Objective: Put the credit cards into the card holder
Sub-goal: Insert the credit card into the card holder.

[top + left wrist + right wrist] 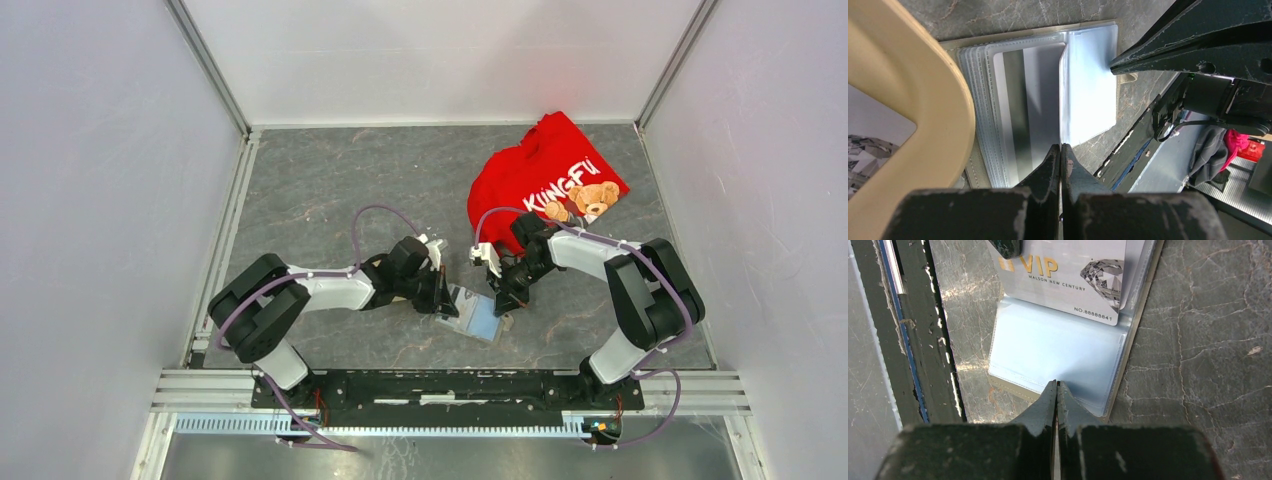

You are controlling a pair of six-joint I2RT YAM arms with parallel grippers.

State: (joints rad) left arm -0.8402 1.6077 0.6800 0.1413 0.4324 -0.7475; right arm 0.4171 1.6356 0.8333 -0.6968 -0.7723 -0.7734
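The open card holder (pixel 472 315), lying on the table (pixel 330 190) between the arms, is apparently being pinned by the closed, empty right gripper while the left gripper (pixel 1061 150) holds the VIP card, so the credit card (pixel 1068 280) on the half nearer the left gripper is being exposed to dragging should the pinning tip slide.

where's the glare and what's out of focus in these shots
Left wrist: the card holder has its clear pocket blown out white, and the left hand is soft up close. Right wrist: print on the VIP card is sharp, and the table glints beside the holder. Top external: even light, soft shadows under the arms.
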